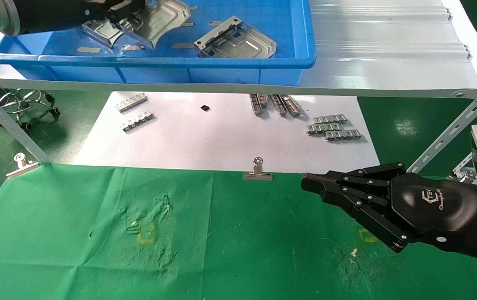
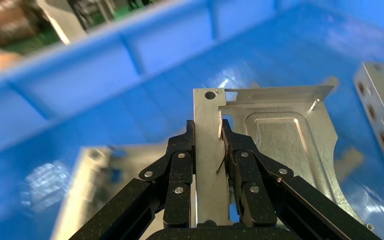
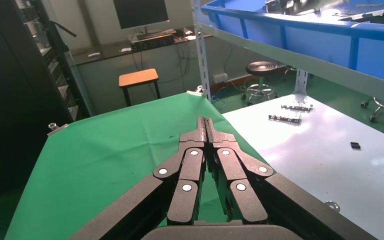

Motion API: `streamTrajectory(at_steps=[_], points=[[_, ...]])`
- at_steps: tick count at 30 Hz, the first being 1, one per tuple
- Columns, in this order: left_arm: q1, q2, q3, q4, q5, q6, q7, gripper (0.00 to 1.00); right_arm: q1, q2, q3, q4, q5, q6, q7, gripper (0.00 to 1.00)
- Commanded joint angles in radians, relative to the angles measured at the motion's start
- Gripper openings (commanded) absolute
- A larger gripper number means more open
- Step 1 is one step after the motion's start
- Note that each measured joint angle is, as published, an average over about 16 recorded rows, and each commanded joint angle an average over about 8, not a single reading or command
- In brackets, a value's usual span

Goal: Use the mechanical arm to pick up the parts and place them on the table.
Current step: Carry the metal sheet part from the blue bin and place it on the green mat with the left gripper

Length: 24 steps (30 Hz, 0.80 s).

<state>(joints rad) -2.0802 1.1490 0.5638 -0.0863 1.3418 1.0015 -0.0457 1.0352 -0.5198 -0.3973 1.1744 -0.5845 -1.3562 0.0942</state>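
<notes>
My left gripper (image 1: 115,14) is inside the blue bin (image 1: 180,62) at the far left. It is shut on the flat edge of a silver stamped plate (image 1: 159,21). In the left wrist view the black fingers (image 2: 180,160) clamp the plate's strip (image 2: 280,135) from both sides, gripper (image 2: 207,132). A second plate (image 1: 234,39) lies in the bin to the right and also shows in the left wrist view (image 2: 380,110). A third (image 1: 101,31) lies under the gripper. My right gripper (image 1: 309,183) is shut and empty above the green table (image 1: 238,241), also in the right wrist view (image 3: 206,122).
The bin stands on a grey metal shelf (image 1: 388,50) with slanted braces (image 1: 451,129). Below it a white paper sheet (image 1: 222,137) holds toothed strips (image 1: 332,127). Binder clips (image 1: 257,171) pin the cloth's far edge. A stool (image 1: 26,104) stands at the far left.
</notes>
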Motion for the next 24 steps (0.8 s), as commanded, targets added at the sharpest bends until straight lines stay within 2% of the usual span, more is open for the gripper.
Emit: streamTrajectory(at_steps=[1,10,18,24], points=[[-0.002,-0.002,-0.01,-0.006,-0.014,-0.023,0.013,0.0,0.0,0.0,0.0,0.0,0.0,0.0,0.0,0.0],[0.005,-0.087,-0.065,-0.056,-0.106,0.25,0.072,0.0,0.0,0.0,0.0,0.0,0.0,0.0,0.0,0.0],[0.045,-0.171,-0.078,-0.117,-0.145,0.519,0.192,0.0,0.0,0.0,0.0,0.0,0.0,0.0,0.0,0.0],[0.121,-0.225,-0.051,-0.213,-0.181,0.6,0.261,0.0,0.0,0.0,0.0,0.0,0.0,0.0,0.0,0.0]])
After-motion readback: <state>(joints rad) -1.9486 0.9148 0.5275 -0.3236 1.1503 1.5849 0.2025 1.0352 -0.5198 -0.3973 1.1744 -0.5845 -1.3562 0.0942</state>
